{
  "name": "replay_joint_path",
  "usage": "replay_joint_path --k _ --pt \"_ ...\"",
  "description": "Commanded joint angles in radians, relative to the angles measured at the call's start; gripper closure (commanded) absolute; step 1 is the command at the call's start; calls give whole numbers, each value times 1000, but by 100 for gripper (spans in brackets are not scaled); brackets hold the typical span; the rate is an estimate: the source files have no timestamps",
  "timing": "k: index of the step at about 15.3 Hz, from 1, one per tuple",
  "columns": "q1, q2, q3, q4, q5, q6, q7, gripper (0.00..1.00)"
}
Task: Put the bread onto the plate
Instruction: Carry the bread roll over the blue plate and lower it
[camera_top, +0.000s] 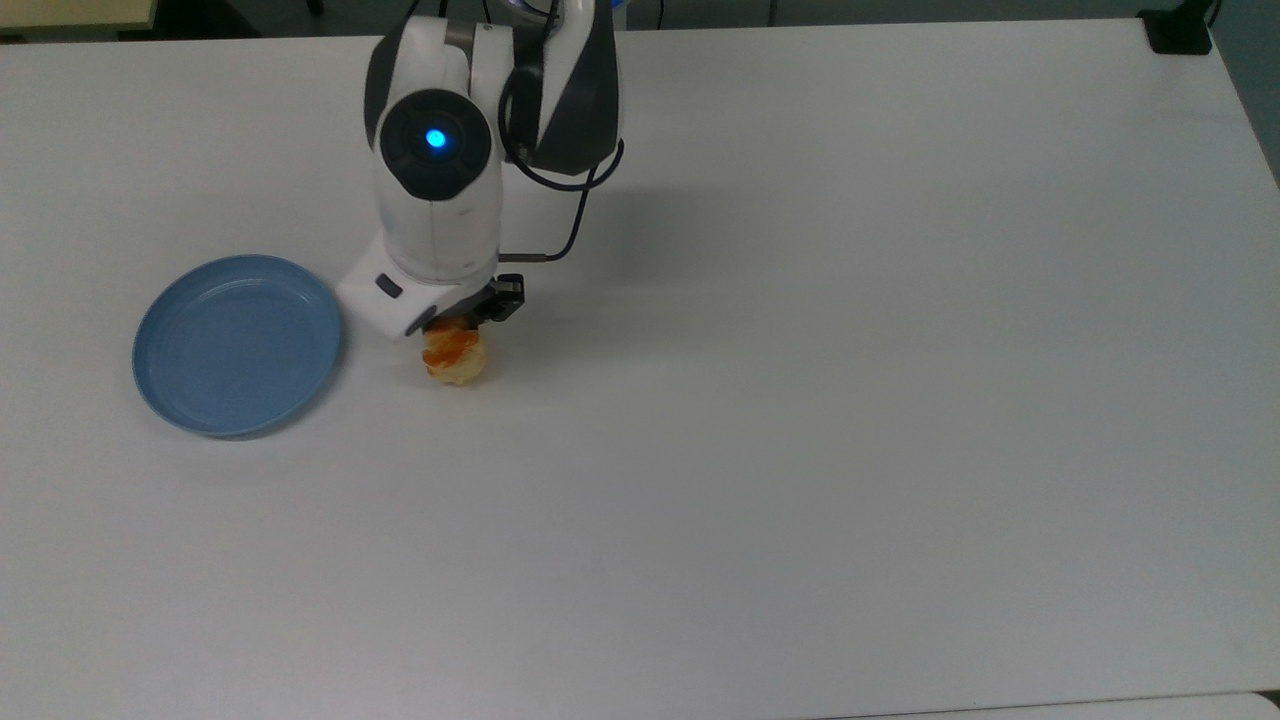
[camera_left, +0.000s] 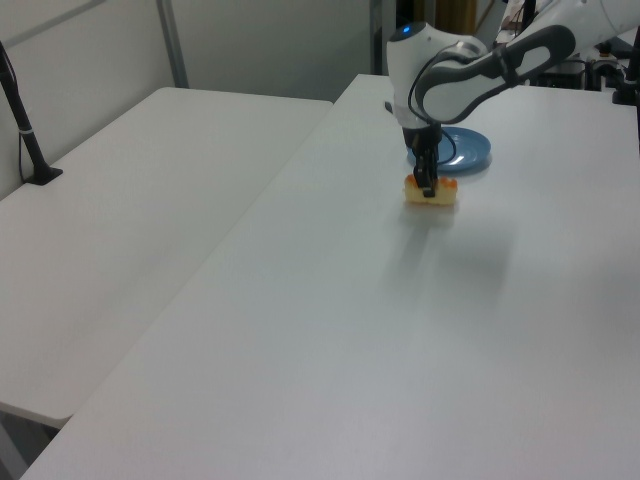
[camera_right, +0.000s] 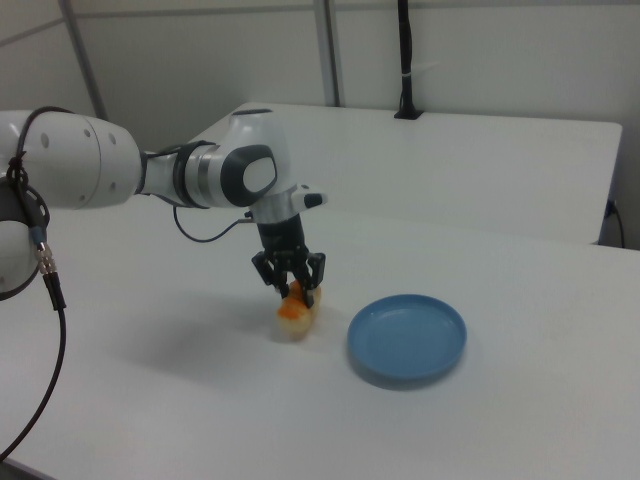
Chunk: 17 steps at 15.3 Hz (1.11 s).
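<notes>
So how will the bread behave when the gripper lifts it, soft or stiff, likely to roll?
The bread looks puffy, so it is probably soft and light; the gripper closed around its middle may dent it. Its glazed top could be a little slippery. Its oblong shape is held just above the table, so rolling seems unlikely.
</notes>
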Motion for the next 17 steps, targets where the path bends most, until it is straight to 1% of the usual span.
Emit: replay_joint_path --k 1,3,6,9,12,15,16,17 --pt "-57 -41 3 60 23 -49 3 55" --pt "-104 -37 3 73 19 -48 -21 55" --pt "-172 -24 3 93 17 -32 -136 54" --pt "-239 15 3 120 17 35 -222 54" --pt "-273 66 3 120 16 131 -247 54" --pt "-295 88 3 120 14 156 -283 53" --pt "-298 88 3 120 14 158 -297 49" --pt "-298 89 3 119 14 158 -297 29"
